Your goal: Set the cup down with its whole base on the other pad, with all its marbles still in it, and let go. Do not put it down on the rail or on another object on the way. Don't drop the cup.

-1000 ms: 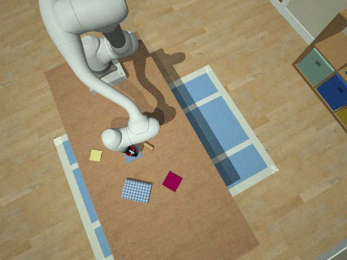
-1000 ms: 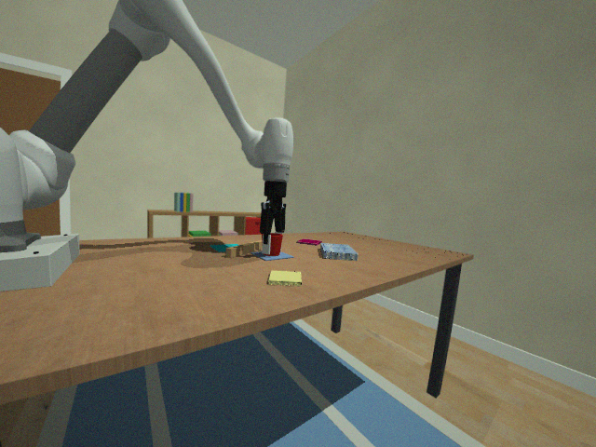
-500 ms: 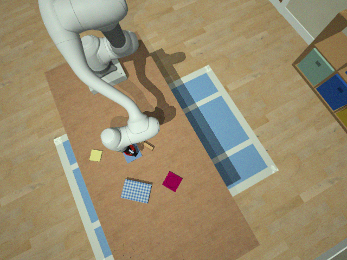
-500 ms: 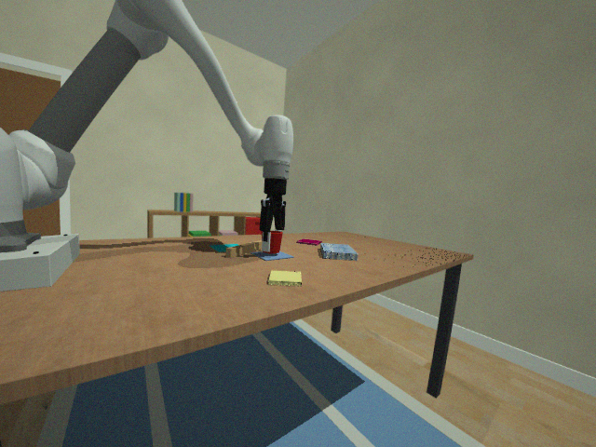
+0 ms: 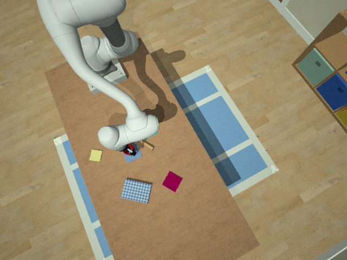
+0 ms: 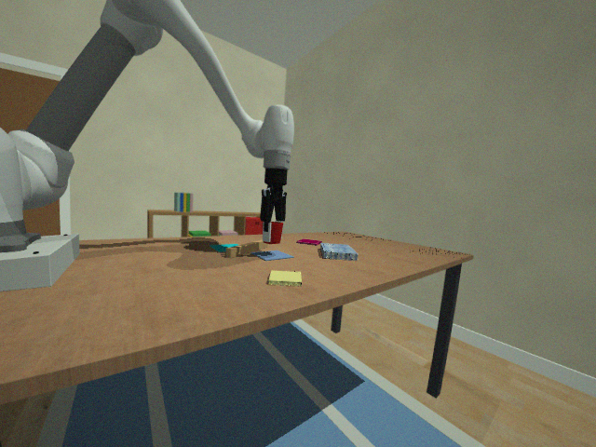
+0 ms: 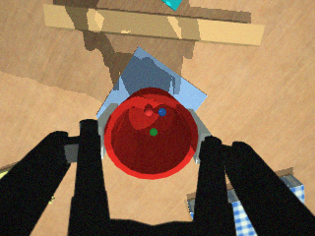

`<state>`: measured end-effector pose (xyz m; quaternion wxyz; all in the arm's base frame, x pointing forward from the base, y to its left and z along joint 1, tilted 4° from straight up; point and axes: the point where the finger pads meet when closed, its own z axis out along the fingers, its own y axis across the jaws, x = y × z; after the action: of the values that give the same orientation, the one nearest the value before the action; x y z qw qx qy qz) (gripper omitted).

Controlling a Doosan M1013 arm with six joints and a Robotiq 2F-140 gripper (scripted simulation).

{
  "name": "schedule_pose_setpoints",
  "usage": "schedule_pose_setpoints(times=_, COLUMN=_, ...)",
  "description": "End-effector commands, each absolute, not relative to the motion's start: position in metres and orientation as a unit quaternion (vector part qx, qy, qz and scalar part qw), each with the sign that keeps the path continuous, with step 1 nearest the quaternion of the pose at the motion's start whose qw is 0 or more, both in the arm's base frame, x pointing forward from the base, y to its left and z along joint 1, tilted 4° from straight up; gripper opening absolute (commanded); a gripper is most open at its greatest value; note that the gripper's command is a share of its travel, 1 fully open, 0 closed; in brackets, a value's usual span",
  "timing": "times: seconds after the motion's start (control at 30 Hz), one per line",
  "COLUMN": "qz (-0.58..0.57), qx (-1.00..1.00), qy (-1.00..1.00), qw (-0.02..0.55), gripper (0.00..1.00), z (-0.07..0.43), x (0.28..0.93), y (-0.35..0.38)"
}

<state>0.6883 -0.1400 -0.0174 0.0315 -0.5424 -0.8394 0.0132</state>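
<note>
Fingers of my black gripper clamp the red opaque cup at both sides, lifted above the light-blue square pad; red, blue and green marbles rest inside.

The wooden counter carries a yellow pad, a light blue pad, a magenta pad, a checkered cloth, a wooden rail and the arm's base.

Opaque red plastic cup; matt black gripper with grey pads; smooth matt blue pad; pale wooden rail; wood-grain table; checked cloth-like block.
</note>
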Motion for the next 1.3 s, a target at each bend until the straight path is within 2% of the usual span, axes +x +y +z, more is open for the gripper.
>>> schedule_pose_setpoints(times=0.0, qz=0.014, qx=-0.541, qy=-0.840, qw=0.031, gripper=0.49, z=-0.011, x=0.689, y=-0.141)
schedule_pose_setpoints(times=0.7, qz=0.014, qx=-0.541, qy=-0.840, qw=0.031, gripper=0.49, z=-0.010, x=0.687, y=-0.137)
schedule_pose_setpoints(times=1.27, qz=0.014, qx=-0.541, qy=-0.840, qw=0.031, gripper=0.49, z=-0.009, x=0.668, y=-0.096)
